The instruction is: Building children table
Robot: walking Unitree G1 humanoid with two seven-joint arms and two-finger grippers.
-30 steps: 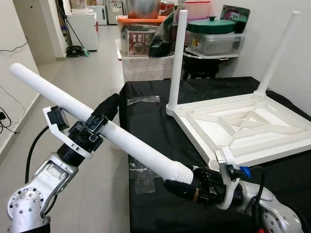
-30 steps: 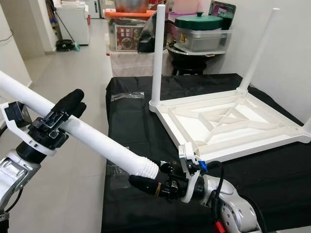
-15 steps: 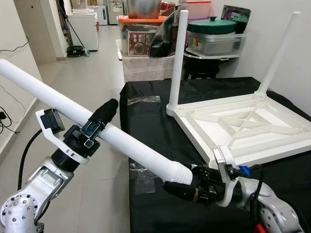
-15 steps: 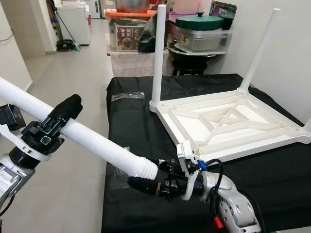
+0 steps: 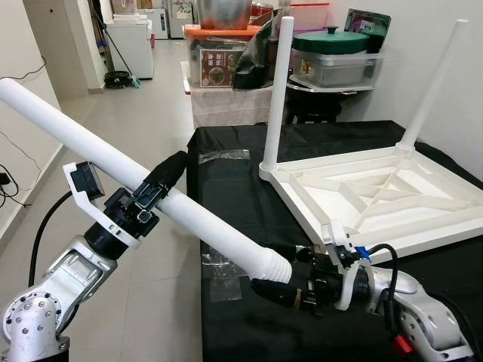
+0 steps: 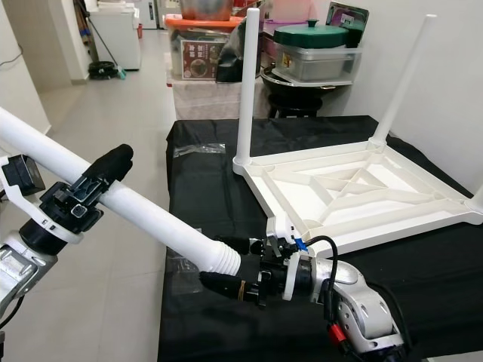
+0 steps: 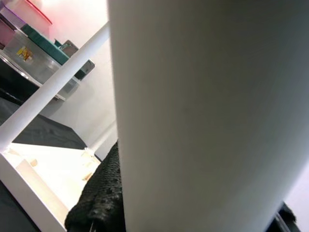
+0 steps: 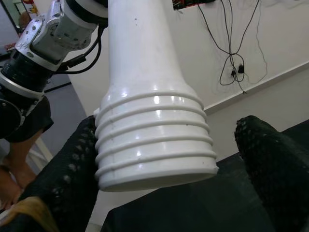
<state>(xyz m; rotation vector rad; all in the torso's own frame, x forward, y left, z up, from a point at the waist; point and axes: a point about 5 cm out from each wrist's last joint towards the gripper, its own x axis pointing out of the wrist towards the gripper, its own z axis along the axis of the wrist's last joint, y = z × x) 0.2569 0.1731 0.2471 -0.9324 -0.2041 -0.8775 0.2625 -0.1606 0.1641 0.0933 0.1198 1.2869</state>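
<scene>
Since the earlier frames the right gripper (image 5: pixel 281 273) has turned at the wrist, so that its white bracket now stands above the fingers; the loose table leg (image 5: pixel 151 187) has kept much the same slant, its upper end a little nearer the top left corner.

We find the loose table leg — a long white tube — running from the upper left of the left eye view down to the lower centre, where its ribbed threaded end (image 8: pixel 154 140) sits between the right gripper's two black fingers (image 8: pixel 58 183). In the right wrist view one finger touches the ribbed end and the other stands clear of it, so the jaws are parted and not clamped. The left gripper (image 5: pixel 162 181) is closed around the tube partway along its length, left of centre, black fingers wrapped on it.

The tabletop (image 5: pixel 377 200) lies upside down at the right of the frame on a table covered in black cloth (image 5: pixel 226 196), ribbed underside showing. Three legs are fitted and upright: a near leg (image 5: pixel 276 90) at the corner towards centre frame, a far leg (image 5: pixel 436 83) at the right edge, and a third only partly in sight in the right eye view. The threaded end hangs near the tabletop's front corner, apart from it.

A clear plastic bag (image 5: pixel 223 155) lies on the cloth near its left edge. Behind, at top centre, are stacked storage boxes (image 5: pixel 219 64) and a green lidded pot (image 5: pixel 330 38).
</scene>
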